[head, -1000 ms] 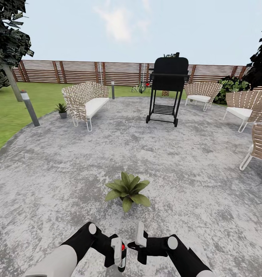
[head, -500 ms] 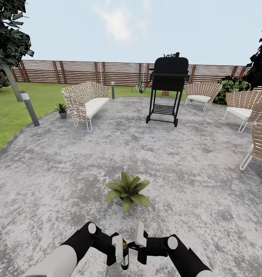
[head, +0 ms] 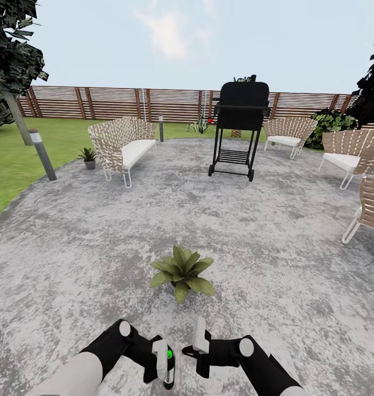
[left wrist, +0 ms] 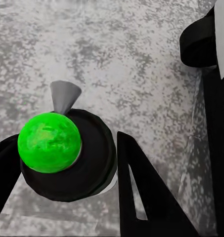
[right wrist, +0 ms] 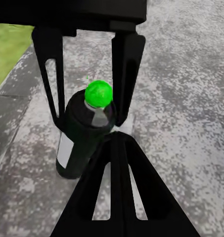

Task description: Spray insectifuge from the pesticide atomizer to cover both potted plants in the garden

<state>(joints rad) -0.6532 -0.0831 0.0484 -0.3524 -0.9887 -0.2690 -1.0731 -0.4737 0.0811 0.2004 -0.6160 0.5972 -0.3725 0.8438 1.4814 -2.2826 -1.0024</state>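
My left gripper [head: 164,360] is shut on the pesticide atomizer [head: 170,369], a dark bottle with a white label [right wrist: 66,147] and a green ball [left wrist: 49,142] on its top. It is held low over the stone patio [head: 275,231]. Close beside it, my right gripper [head: 199,335] is shut on nothing, its fingertips [right wrist: 116,143] pointing at the bottle. One potted plant [head: 181,272] stands on the patio just ahead of both grippers. The other potted plant [head: 88,155] sits far left beside a wicker chair [head: 124,144].
A black grill [head: 239,129] stands mid-patio ahead. More wicker chairs [head: 289,132] line the right side. A grey bollard [head: 42,154] marks the lawn [head: 11,165] edge at left, with the slat fence [head: 126,103] behind.
The ball on the atomizer's top turned from red through orange to green. My left gripper with the bottle shifted slightly left and lower. The right arm stayed put.
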